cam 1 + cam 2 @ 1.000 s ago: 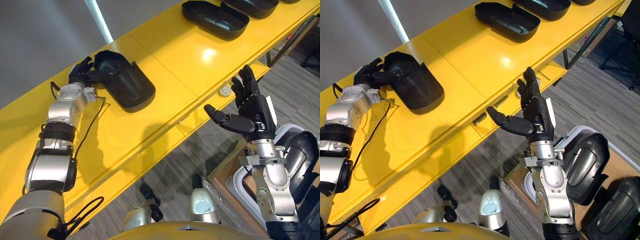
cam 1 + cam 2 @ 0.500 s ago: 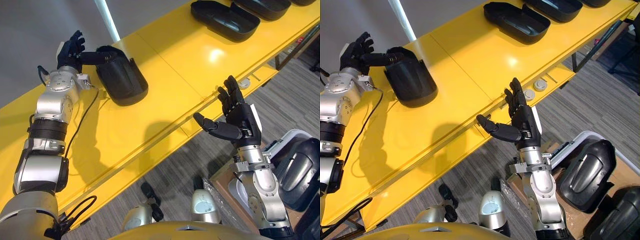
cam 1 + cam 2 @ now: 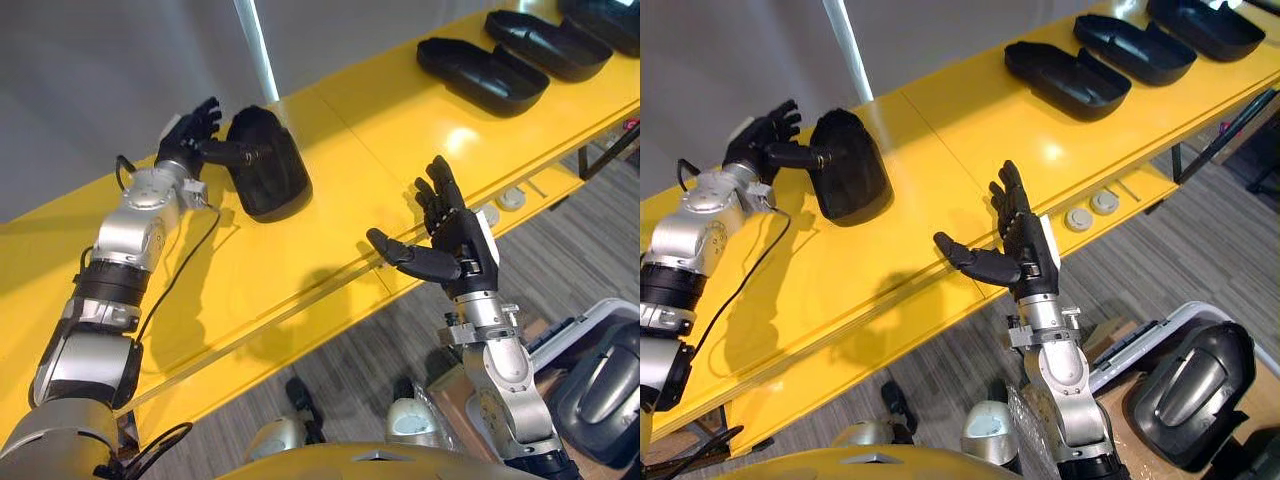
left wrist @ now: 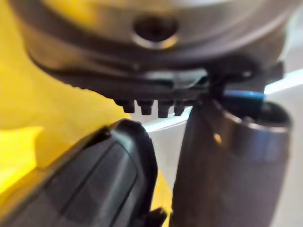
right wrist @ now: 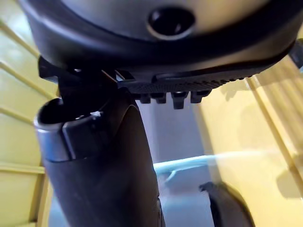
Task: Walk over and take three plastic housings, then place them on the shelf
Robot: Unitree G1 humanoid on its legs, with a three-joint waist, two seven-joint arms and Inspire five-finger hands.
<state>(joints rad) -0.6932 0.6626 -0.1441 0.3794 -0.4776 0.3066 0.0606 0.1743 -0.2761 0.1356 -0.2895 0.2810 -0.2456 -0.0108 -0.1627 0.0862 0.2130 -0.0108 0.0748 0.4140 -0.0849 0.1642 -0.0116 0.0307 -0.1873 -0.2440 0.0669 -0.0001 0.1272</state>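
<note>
A black plastic housing point(image 3: 268, 165) lies on the yellow shelf point(image 3: 360, 120), near its back edge. My left hand point(image 3: 188, 138) is right beside it, open, fingers spread upward and thumb stretched out above the housing. The left wrist view shows that housing point(image 4: 94, 184) close under the thumb point(image 4: 222, 165). My right hand point(image 3: 1025, 250) hovers open and empty above the shelf's front edge, palm turned left. Three more black housings point(image 3: 1065, 80) point(image 3: 1135, 50) point(image 3: 1205, 25) lie in a row further right on the shelf.
At the lower right, on the carpet, a white bin point(image 3: 1120, 345) holds another black housing point(image 3: 1190, 390). Two round buttons point(image 3: 1090, 210) sit on the shelf's lower front ledge. A grey wall with a light strip point(image 3: 262, 45) rises behind the shelf.
My left hand's fingers stay spread, the thumb above the housing. The right hand stays open. The camera has shifted.
</note>
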